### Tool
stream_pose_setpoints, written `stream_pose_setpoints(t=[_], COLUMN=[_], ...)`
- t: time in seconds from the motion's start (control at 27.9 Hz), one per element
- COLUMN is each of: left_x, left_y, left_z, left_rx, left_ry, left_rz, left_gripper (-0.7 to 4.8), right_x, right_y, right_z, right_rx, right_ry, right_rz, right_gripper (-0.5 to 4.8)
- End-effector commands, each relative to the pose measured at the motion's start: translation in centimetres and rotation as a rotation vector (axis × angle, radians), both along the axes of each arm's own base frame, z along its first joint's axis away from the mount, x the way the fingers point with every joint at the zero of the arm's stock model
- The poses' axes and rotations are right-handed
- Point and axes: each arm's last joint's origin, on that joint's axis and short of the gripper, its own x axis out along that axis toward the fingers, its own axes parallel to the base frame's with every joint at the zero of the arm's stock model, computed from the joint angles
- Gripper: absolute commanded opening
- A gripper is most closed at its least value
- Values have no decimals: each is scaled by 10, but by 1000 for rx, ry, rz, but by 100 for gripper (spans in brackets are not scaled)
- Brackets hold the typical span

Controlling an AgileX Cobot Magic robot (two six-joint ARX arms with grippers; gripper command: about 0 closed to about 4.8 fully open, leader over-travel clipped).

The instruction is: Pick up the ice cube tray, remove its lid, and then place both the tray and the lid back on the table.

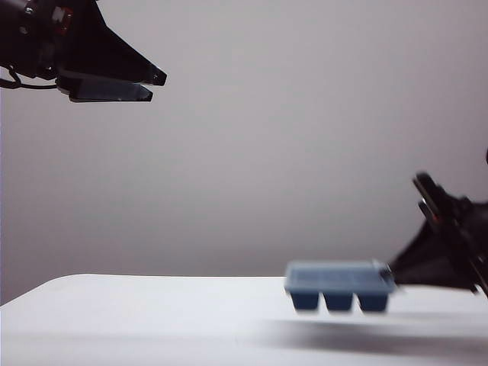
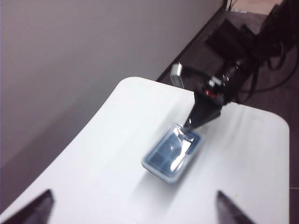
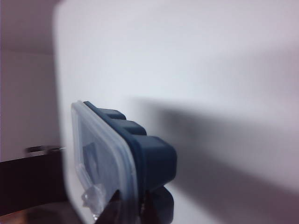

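Note:
The navy ice cube tray (image 1: 339, 300) hangs level a little above the white table (image 1: 152, 320), with its frosted lid (image 1: 339, 274) still on. My right gripper (image 1: 393, 273) is shut on the right end of the rim. In the right wrist view its fingers pinch the lid (image 3: 100, 149) and the tray (image 3: 154, 156) together at the right gripper (image 3: 133, 210). My left gripper (image 1: 152, 85) hangs high at the upper left, open and empty. In the left wrist view the left gripper (image 2: 133, 207) has its tips wide apart, far above the lidded tray (image 2: 174, 156).
A plain grey wall stands behind the table. In the left wrist view the table's rounded far edge (image 2: 140, 80) drops to a dark floor with cables and black equipment (image 2: 247, 42). The tray casts a shadow (image 1: 366, 335) on the tabletop.

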Motion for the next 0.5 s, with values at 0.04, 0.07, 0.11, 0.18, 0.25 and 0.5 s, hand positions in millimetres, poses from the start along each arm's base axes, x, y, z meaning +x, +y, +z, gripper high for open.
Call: stream_pose_setpoints(t=[0.04,0.07,0.11,0.18,0.25,0.5], left_x=[0,0,-1,-3,-4,-6], left_y=[0,0,0,-1,-3,-8], left_z=[2,1,0,-3,-4,-5], left_rx=[32,57,73,109,123,139], left_ry=[-85,-115,-133,-160,-169,-201], left_rz=[-28,-43,-53,-79,-97,-138], left_gripper=[479,479,479,479,479,479], right_x=[16,21,23,27,28,23], right_y=[3,3,4,12,18,59], right_z=[20,28,32,50,62,94], right_rx=[141,195,221,270,291,331], right_ry=[4,12,12,-8,-28,-68], right_rz=[47,73,91,148,187,344], right_gripper=[-6,-6,-6,-6,-6,-6])
